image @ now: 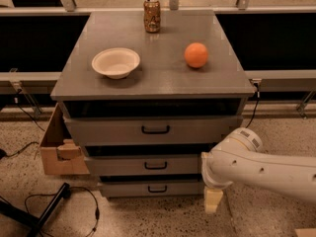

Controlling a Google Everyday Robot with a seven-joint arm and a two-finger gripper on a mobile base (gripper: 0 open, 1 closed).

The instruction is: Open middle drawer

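Down near the floor, the tool (213,200) hangs pointing downward from a white arm (266,169) reaching in from the right; it is fully open. The middle drawer (118,165) lies just up-left of it, apart from it.

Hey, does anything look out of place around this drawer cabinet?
Nothing is spilled or tipped; bowl, can and orange sit on top. An open cardboard box sits against the cabinet's left side, and the gripper hangs low by the right front corner, near the bottom drawer, not the middle drawer.
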